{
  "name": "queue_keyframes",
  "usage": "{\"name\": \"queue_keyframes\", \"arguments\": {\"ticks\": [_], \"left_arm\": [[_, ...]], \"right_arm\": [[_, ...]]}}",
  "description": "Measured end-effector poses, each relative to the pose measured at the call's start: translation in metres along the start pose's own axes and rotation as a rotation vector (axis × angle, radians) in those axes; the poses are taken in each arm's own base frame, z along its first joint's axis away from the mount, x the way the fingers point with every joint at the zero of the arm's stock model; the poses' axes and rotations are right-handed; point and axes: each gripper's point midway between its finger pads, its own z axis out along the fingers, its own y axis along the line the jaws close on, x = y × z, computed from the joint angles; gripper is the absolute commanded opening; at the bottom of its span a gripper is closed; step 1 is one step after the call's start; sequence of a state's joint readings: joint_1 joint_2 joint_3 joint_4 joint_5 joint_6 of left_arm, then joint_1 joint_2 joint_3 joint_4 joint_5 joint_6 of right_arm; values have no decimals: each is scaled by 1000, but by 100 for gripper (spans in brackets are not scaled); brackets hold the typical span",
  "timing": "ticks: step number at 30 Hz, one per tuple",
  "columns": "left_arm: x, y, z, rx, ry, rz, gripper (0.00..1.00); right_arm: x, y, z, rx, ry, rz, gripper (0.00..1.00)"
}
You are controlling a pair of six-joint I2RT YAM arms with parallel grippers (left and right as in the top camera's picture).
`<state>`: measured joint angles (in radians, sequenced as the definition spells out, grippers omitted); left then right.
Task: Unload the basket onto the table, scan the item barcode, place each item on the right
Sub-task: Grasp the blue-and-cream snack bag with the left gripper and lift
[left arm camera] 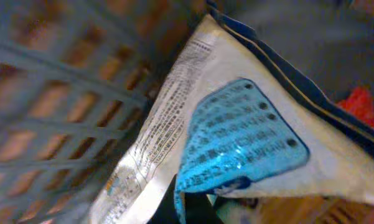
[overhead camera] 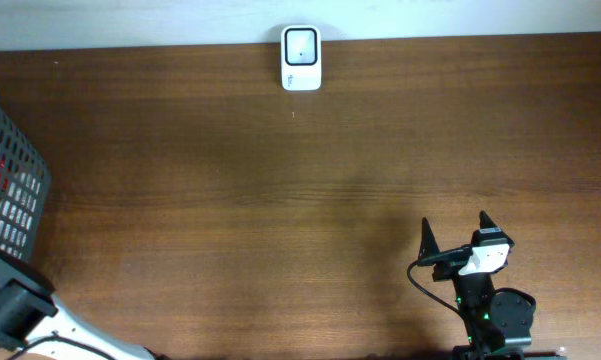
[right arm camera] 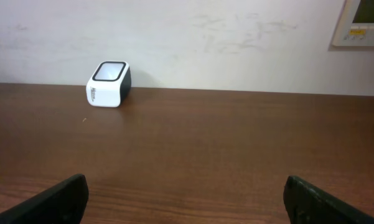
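The item is a white packet (left arm camera: 174, 118) with a shiny blue label and fine print, lying inside the grey mesh basket (left arm camera: 56, 93). My left gripper (left arm camera: 182, 204) is down in the basket, shut on the packet's lower edge, its dark fingers pinching the blue and white film. The white barcode scanner (overhead camera: 301, 58) stands at the table's far edge, its window facing up, and it also shows in the right wrist view (right arm camera: 109, 84). My right gripper (overhead camera: 455, 232) rests open near the front right, well short of the scanner, with nothing between its fingers (right arm camera: 62, 200).
The basket (overhead camera: 5, 190) stands at the table's left edge with other packets in it, one of them red (left arm camera: 361, 102). A pale wall rises behind the scanner, with a control panel (right arm camera: 361, 22) at its upper right.
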<state>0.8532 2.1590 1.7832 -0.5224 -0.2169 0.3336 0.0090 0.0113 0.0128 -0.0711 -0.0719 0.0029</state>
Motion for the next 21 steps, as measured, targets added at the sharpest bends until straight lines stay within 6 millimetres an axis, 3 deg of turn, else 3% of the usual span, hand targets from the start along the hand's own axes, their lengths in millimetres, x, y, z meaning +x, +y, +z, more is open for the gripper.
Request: {"name": "queue_keyframes", "arguments": {"ticks": [5, 9, 12, 14, 16, 18, 21], "left_arm": [[-51, 23, -88, 24, -193, -83, 0], [-84, 40, -170, 56, -373, -182, 0], [-106, 52, -261, 99, -571, -221, 0], [-109, 48, -315, 182, -670, -248, 0], [-99, 27, -365, 325, -714, -255, 0], [-76, -25, -391, 517, -636, -211, 0], [-43, -111, -396, 720, -463, -100, 0]], "right_arm": [[0, 0, 0, 0, 0, 1, 99], [0, 0, 0, 0, 0, 0, 99], [0, 0, 0, 0, 0, 1, 99], [0, 0, 0, 0, 0, 1, 99], [0, 0, 0, 0, 0, 0, 99], [0, 0, 0, 0, 0, 0, 98], [0, 0, 0, 0, 0, 0, 98]]}}
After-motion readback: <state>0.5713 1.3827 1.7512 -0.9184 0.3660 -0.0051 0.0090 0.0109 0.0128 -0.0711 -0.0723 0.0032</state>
